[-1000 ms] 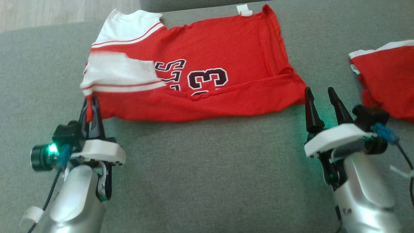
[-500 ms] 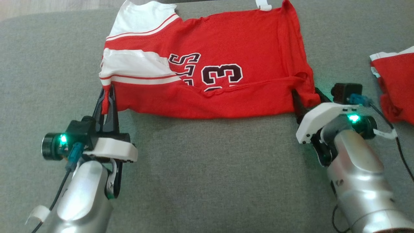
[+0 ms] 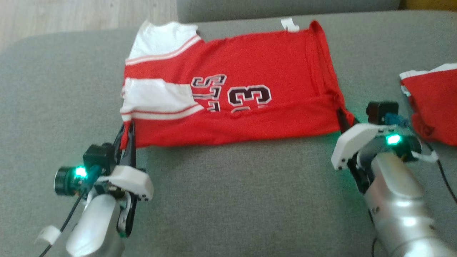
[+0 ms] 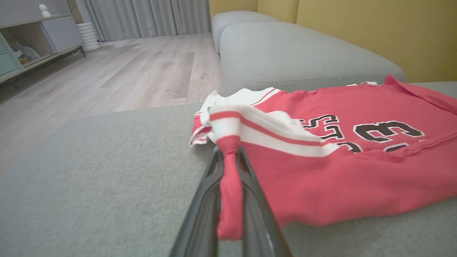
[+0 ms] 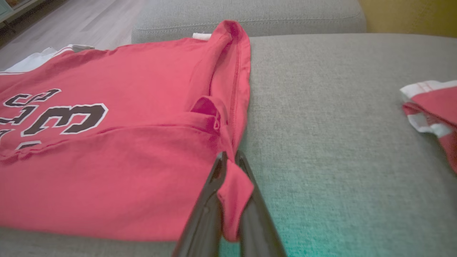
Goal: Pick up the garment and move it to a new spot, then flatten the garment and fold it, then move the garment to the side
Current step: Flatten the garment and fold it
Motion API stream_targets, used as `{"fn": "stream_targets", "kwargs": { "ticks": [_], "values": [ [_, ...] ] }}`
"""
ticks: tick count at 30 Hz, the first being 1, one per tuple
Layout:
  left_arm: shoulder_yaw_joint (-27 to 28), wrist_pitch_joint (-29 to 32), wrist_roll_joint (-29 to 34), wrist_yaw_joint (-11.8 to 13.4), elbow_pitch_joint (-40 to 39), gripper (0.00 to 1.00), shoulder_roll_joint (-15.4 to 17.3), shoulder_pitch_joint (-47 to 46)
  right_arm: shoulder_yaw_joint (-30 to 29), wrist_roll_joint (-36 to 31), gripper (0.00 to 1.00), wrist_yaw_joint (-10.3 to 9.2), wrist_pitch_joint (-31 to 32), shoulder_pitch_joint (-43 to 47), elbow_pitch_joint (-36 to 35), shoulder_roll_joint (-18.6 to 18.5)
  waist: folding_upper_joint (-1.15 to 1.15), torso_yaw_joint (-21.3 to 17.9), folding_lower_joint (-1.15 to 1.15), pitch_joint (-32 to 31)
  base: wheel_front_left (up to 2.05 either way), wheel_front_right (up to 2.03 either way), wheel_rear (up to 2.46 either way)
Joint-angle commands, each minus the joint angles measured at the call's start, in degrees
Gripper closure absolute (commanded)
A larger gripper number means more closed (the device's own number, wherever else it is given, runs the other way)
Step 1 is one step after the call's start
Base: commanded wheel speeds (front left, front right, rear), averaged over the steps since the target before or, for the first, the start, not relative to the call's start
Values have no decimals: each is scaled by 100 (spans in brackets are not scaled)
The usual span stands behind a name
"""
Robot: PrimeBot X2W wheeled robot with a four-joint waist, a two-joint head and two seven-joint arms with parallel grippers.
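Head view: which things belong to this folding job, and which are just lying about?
Job: red jersey with white sleeves, black numbers; left gripper, jaws shut on its near corner; right gripper, likewise.
Lying about: second red-and-white garment, far right on the grey sofa cushion.

- number "33" (image 3: pixel 250 97): dark digits edged in white, printed on the red jersey (image 3: pixel 257 60) that i see before me.
- lettering (image 3: pixel 209 84) beside it: i read an "s" and see parts of other letters; cloth covers the rest.
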Motion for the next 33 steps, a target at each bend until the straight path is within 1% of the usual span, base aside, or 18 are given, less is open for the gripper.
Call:
{"fn": "stream_targets", "kwargs": {
  "ticks": [1,5,9,12,16,19,22,24,25,26,27,28,33],
  "values": [
    [183,21,-56,-33,-132,100,245,-36,77,-47,100,39,-15,121,-202,54,0,20,0,-211,0,0,0],
    [140,159,-82,-49,-169,100,302,146,12,-87,100,39,113,407,-397,54,0,29,0,-452,0,0,0],
    [32,489,-102,-93,-320,100,401,436,-104,-92,100,39,462,852,-861,54,0,4,0,-693,0,0,0],
    [-43,746,-78,-60,-516,100,493,647,-97,-37,100,39,788,1241,-1410,54,0,-24,0,-809,0,0,0],
    [-121,1066,-87,-10,-779,100,564,890,-123,-60,100,39,1265,1841,-2311,54,0,-71,0,-893,0,0,0],
    [-116,1192,-85,87,-925,100,620,1026,-148,35,100,39,1555,2284,-2986,54,0,-121,0,-878,0,0,0],
    [-145,1254,-65,166,-1040,100,624,1109,-163,159,100,39,1718,2662,-3533,54,0,-141,0,-811,0,0,0],
    [-149,1281,-76,209,-1101,100,611,1143,-213,248,100,39,1688,2796,-3825,54,0,-162,0,-746,0,0,0],
    [-142,1277,-89,220,-1113,100,610,1151,-237,208,76,39,1615,2830,-3950,54,0,-172,0,-716,0,0,0],
    [-144,1260,-90,221,-1124,87,616,1150,-297,168,0,39,1523,2853,-4046,54,0,-179,0,-691,0,0,0],
    [-146,1233,-90,216,-1137,2,622,1144,-372,165,0,39,1424,2859,-4105,54,0,-186,0,-665,0,0,0],
    [-126,1211,-112,231,-1137,0,614,1140,-416,161,0,39,1329,2857,-4136,54,0,-188,0,-649,0,0,0],
    [-16,920,-102,384,-1209,0,601,1072,-527,317,0,39,663,2761,-4214,54,0,-190,0,-618,0,0,0]
  ]
}}
